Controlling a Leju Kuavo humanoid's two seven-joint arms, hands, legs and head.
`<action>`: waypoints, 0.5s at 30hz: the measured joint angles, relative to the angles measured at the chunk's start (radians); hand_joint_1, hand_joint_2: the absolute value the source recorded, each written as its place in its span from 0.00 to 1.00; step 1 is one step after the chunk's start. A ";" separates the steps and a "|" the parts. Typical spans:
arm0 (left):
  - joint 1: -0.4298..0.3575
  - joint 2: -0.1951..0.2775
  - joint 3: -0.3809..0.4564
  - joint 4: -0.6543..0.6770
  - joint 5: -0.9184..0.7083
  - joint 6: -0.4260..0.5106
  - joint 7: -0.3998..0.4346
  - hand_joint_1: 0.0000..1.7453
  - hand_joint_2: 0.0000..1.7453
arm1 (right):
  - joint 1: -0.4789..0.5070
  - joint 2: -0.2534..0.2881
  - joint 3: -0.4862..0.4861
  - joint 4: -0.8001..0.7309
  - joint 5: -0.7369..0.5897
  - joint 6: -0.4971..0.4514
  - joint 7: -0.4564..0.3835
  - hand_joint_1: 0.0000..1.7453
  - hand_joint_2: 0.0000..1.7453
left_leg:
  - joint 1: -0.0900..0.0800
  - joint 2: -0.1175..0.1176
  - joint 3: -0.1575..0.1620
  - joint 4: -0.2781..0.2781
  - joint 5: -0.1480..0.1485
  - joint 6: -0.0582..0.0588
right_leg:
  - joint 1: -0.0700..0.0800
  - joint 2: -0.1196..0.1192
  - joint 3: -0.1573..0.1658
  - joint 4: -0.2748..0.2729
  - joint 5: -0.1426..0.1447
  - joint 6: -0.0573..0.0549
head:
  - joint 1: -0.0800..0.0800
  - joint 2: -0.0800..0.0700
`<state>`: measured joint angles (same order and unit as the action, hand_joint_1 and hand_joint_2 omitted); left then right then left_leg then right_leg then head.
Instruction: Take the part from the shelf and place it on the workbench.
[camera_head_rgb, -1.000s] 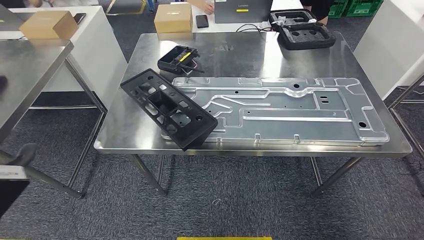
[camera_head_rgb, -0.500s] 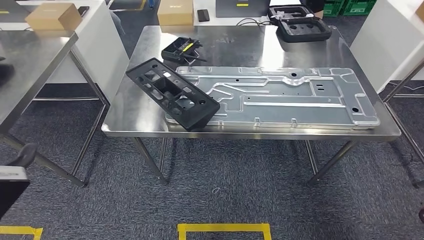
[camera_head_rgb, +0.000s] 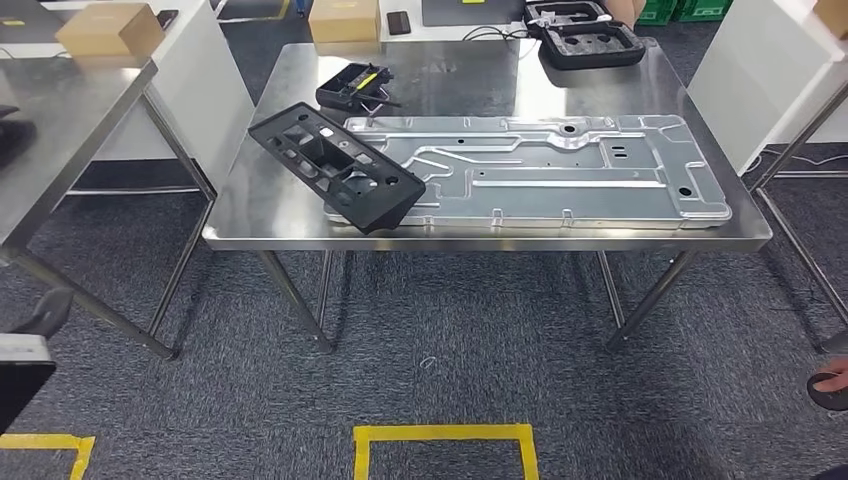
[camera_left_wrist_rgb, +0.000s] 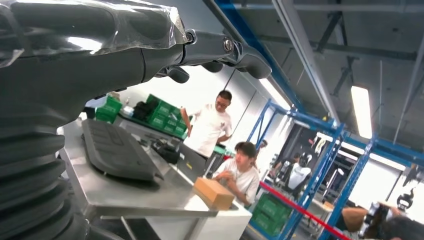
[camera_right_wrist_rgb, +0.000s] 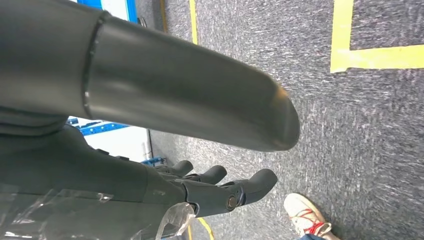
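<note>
Workbench (camera_head_rgb: 260, 215) bearing black part (camera_head_rgb: 335, 165), propped aslant on aluminium plate (camera_head_rgb: 560, 170), presumably set down as placed. Left hand (camera_left_wrist_rgb: 215, 50) and right hand (camera_right_wrist_rgb: 220, 187) hanging empty, fingers loosely extended, apart.

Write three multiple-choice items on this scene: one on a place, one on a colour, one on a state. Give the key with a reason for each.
1. Where does the black part lie?
A. on the floor
B. on the workbench, one end propped on the metal plate
C. on a cardboard box

2. What colour is the floor tape?
A. yellow
B. red
C. white

3. How is the right hand?
A. gripping the black part
B. gripping a box
C. holding nothing

Key: 1 B, the head view shows it tilted across the plate's left end. 2 A, a yellow outline marks the carpet. 3 C, the right wrist view shows its fingers apart over the carpet.
</note>
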<state>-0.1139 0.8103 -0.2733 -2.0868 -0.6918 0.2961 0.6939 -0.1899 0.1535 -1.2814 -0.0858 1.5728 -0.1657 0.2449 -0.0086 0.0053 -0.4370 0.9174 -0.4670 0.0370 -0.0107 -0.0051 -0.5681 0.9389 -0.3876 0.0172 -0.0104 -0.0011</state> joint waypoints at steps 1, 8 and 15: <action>0.000 0.002 0.001 0.000 0.000 0.002 0.000 0.00 1.00 | 0.001 0.001 0.000 0.000 0.000 0.000 0.000 0.00 0.00 | -0.005 0.000 0.009 -0.023 -0.003 0.007 | -0.002 -0.002 -0.002 -0.002 0.007 0.008 | -0.001 0.000; 0.004 0.004 -0.003 0.000 0.000 0.009 0.000 0.00 1.00 | 0.002 0.000 0.000 0.000 0.000 -0.003 0.000 0.00 0.00 | -0.003 0.002 -0.046 -0.049 0.071 0.034 | -0.003 0.004 -0.084 0.227 -0.169 0.039 | 0.002 0.000; 0.014 0.003 -0.004 0.000 0.004 0.009 0.000 0.00 1.00 | 0.000 -0.006 0.000 0.000 0.000 -0.003 0.000 0.00 0.00 | -0.009 0.005 -0.124 -0.005 0.111 0.022 | 0.009 0.003 0.126 0.000 -0.099 0.016 | 0.003 0.000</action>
<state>-0.1004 0.8133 -0.2775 -2.0870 -0.6875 0.3050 0.6939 -0.1897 0.1475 -1.2813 -0.0861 1.5728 -0.1689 0.2449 -0.0171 0.0100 -0.5607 0.9123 -0.3563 0.0587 -0.0017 -0.0017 -0.4423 0.9392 -0.4868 0.0337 -0.0077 -0.0011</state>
